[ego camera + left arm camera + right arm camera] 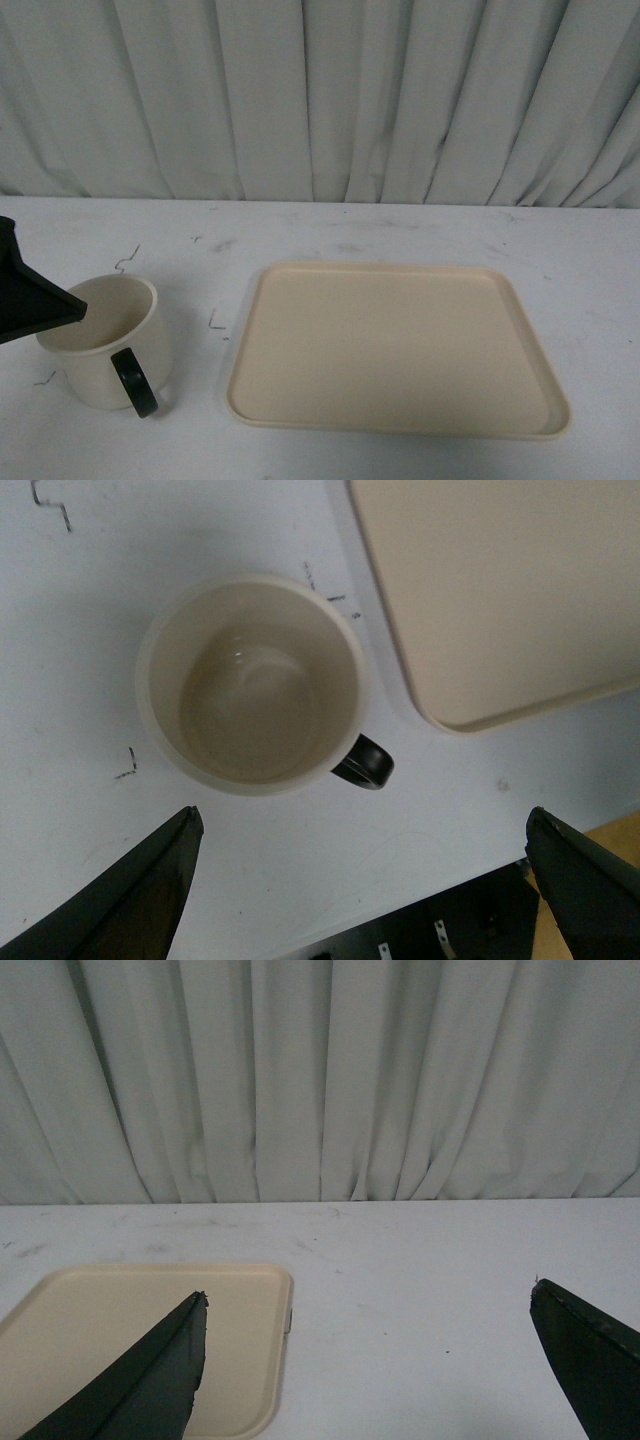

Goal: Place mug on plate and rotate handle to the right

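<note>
We have the left gripper (362,820) spread wide and empty, hanging above the mug (105,335), which stands upright on the table (400,230) just left of the plate (400,345), not touching it. The handle (135,382) points toward the robot. The right gripper (368,1300), also wide, sees only the plate; we judge the left one nearer.

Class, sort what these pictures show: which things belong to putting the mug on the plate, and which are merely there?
Belong to the job: mug, its black handle, plate, open left gripper near the mug.
Merely there: white table, curtain, small black marks on the table.
</note>
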Motion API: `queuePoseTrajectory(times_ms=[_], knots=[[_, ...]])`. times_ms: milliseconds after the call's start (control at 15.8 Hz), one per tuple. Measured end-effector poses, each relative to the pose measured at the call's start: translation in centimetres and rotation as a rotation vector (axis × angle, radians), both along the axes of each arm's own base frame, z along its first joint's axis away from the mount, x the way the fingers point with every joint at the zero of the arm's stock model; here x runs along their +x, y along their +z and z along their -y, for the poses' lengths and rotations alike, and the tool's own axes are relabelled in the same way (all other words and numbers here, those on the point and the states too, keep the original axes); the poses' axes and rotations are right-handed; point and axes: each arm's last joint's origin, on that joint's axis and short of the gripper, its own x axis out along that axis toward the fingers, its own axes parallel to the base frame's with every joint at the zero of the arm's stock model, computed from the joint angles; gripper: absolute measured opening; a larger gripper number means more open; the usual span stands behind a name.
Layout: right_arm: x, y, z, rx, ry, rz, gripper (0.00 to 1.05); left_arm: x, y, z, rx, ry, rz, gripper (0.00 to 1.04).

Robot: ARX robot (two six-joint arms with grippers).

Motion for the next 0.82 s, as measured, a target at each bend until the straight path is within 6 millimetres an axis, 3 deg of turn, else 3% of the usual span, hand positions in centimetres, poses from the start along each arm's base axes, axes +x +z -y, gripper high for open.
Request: queuePoseTrajectory(times_ms=[317,380,570,824], knots=[[0.0,0.0,0.0,0.000,0.000,0.000,0.98,3.5,-2.1,-1.0,0.009,0.044,-0.113,0.98],[0.0,0.0,0.0,0.000,0.000,0.000,0.98,6.0,-3.0,-1.8,0.044,0.090,-0.126,0.98],[0.0,0.0,0.0,0.000,0.000,0.000,0.98,8.0,-5.4,-2.8,0.094,0.146,-0.184,0.96],[0.0,0.0,0.0,0.000,0.000,0.000,0.98,8.2,-6.1,-2.6,0.112,0.153,-0.208,0.53]])
